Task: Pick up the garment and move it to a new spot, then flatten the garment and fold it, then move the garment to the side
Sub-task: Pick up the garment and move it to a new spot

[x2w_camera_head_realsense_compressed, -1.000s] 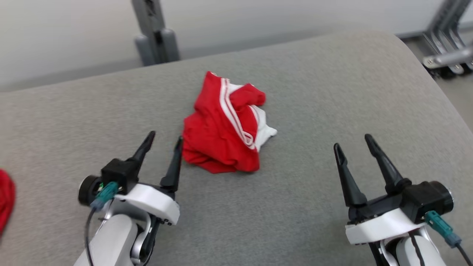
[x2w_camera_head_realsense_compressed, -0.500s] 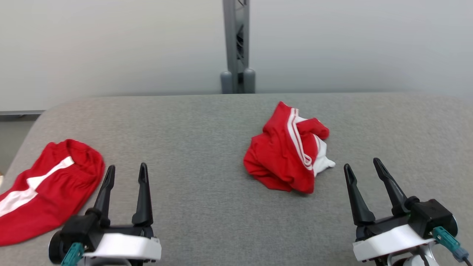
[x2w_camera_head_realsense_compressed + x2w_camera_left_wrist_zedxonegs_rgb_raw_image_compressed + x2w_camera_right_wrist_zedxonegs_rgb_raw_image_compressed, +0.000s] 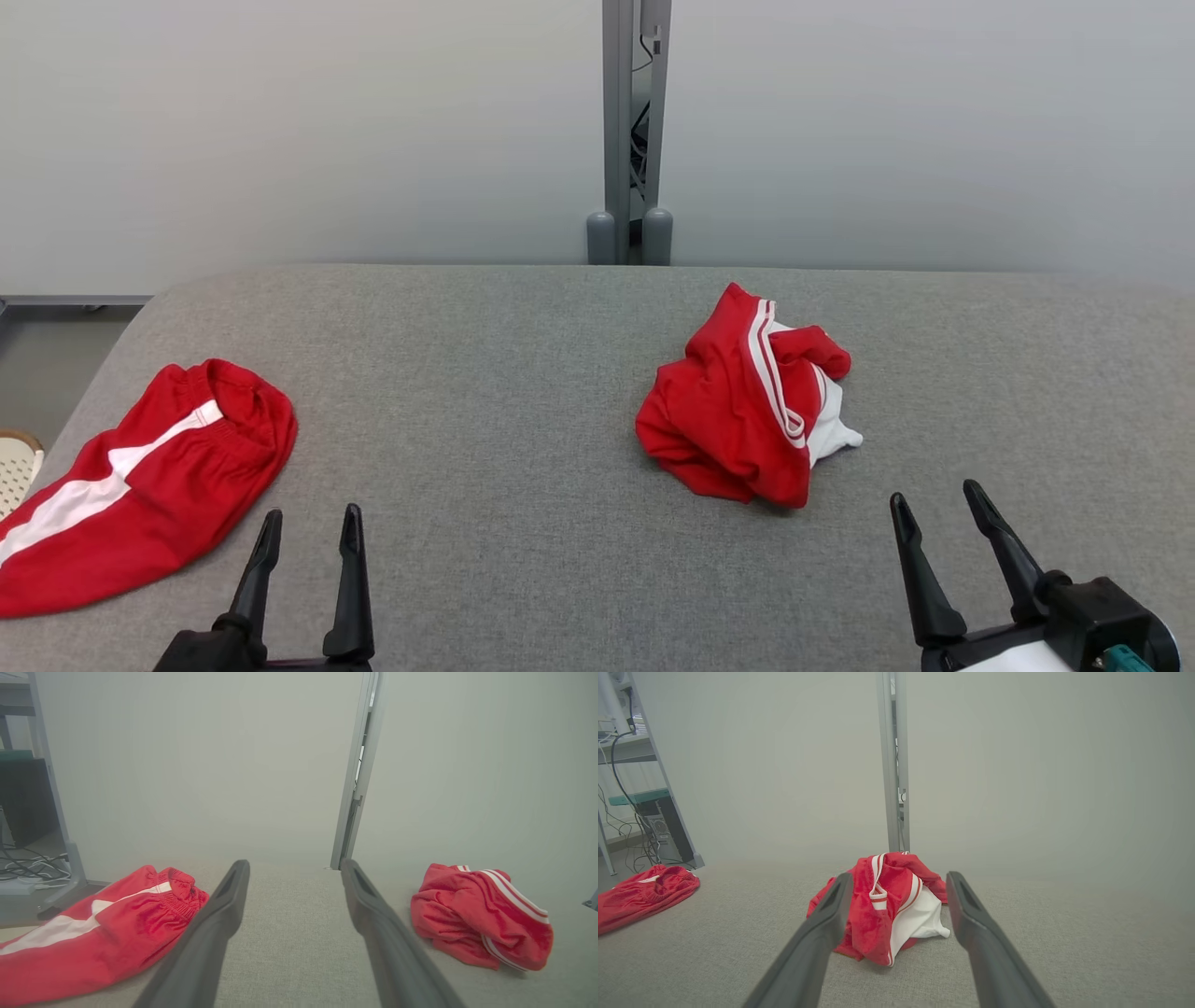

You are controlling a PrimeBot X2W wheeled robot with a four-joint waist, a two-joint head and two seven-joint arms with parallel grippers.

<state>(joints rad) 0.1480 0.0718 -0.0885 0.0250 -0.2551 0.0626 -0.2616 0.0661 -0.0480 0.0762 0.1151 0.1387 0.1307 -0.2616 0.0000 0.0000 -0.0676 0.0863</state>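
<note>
Crumpled garment (image 3: 738, 420) sits right of centre on the grey counter (image 3: 513, 373), a red heap with white stripes and a white patch showing on its right side. Right hand (image 3: 935, 493) is low at the near edge, fingers spread apart, nothing between them, pointing toward the heap but clear of it. The right wrist view frames the garment between the two fingers, further along the counter. Left hand (image 3: 313, 511) is over at the near left, fingers apart too, empty, aimed at bare counter. Just to its left lies a second garment (image 3: 140, 495), red with a white band, spread flatter by the counter's left edge, well apart from the heap. Behind the counter, a grey post (image 3: 635, 140) stands against a pale wall (image 3: 280, 140).
</note>
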